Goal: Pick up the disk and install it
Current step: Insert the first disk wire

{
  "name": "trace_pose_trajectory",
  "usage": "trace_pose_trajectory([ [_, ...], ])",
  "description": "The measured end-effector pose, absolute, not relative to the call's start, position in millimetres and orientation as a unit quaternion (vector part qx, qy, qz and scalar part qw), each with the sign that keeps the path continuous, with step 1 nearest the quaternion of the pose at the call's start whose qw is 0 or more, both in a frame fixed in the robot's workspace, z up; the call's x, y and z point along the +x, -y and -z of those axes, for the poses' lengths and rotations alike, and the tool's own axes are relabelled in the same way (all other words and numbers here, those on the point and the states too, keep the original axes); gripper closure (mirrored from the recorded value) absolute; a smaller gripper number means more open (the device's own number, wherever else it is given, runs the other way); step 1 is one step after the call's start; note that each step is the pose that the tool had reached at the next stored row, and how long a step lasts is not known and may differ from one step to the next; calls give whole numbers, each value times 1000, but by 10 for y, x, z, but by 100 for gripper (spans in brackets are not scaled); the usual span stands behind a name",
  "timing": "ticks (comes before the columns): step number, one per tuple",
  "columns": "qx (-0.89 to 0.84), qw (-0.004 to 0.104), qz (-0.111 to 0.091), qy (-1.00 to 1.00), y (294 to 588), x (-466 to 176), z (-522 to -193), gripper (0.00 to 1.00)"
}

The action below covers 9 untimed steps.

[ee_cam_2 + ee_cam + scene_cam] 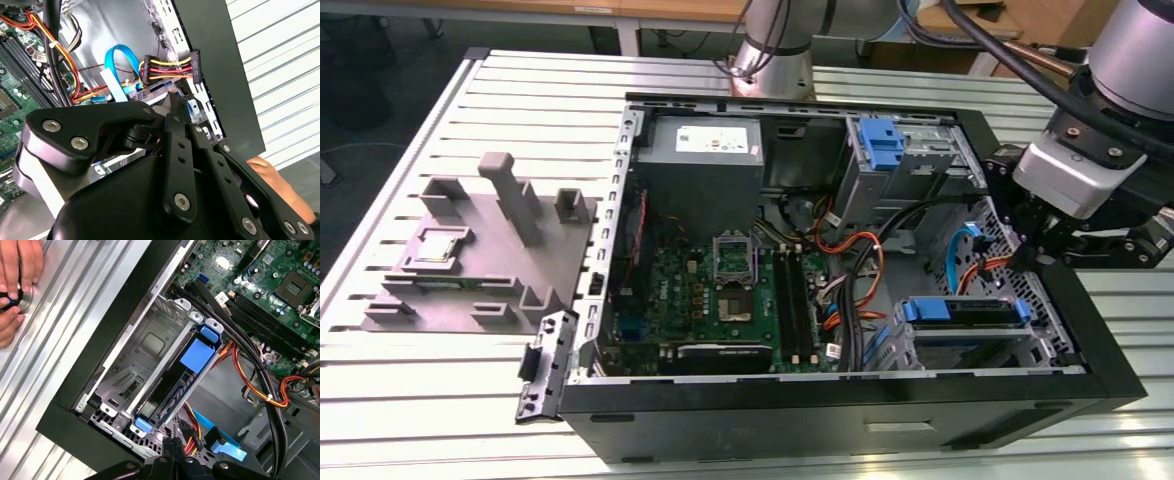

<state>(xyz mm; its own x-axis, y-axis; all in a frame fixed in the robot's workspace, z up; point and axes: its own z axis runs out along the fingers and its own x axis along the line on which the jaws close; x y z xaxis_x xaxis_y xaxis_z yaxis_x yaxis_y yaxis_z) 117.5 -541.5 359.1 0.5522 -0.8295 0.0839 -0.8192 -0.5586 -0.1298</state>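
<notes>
Where the slatted surface (pixel 400 350) begins at the exterior view's left, carries a grey fixture block (pixel 480 255) with upright posts, well apart from the work. Next to that, the open computer case (pixel 854 410), lying on its side. Inside, at the far left corner, holds the grey power-supply box (pixel 704 150); nearer, the green motherboard (pixel 720 290); then a bundle of orange and black cables (pixel 861 270).

Further right, at the near right corner of the case, the disk (pixel 963 312) in its blue bracket, sitting inside the metal drive bay (pixel 907 350), not in the jaws. Long axis runs along the near wall of the case, from the exterior view's left to its right. In the first wrist view, seen on edge between the bay rails (pixel 172 390), with the blue tab on top.

Rightmost, the gripper (pixel 1037 240), hanging over the right wall of the case, just beyond the disk toward the far side and above it. Jaws look brought together in both wrist views (pixel 169 447), nothing clamped between, touching nothing that can be seen; blue flat cable (pixel 120 60) near the tips. Outside the case, a person's hand (pixel 15 285) resting on the surface.
</notes>
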Motion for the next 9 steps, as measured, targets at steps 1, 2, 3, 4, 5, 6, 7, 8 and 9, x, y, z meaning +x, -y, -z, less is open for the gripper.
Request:
trace_pose_trajectory([
  [1, -880, 31, 71, -468, 5392, 1176, -3591, 90],
  [2, -881, 25, 75, -467, 5369, 1176, -3591, 90],
  [3, -881, 17, 79, -467, 5348, 1177, -3591, 90],
  [4, -881, 11, 82, -466, 5332, 1178, -3591, 90],
  [5, -881, 7, 84, -466, 5323, 1178, -3591, 90],
  [6, -882, 7, 85, -464, 5322, 1178, -3591, 90],
  [7, -883, 7, 85, -461, 5322, 1178, -3591, 90],
  [8, -889, 9, 85, -450, 5322, 1178, -3591, 90],
  [9, -892, 9, 85, -444, 5322, 1178, -3591, 90],
])
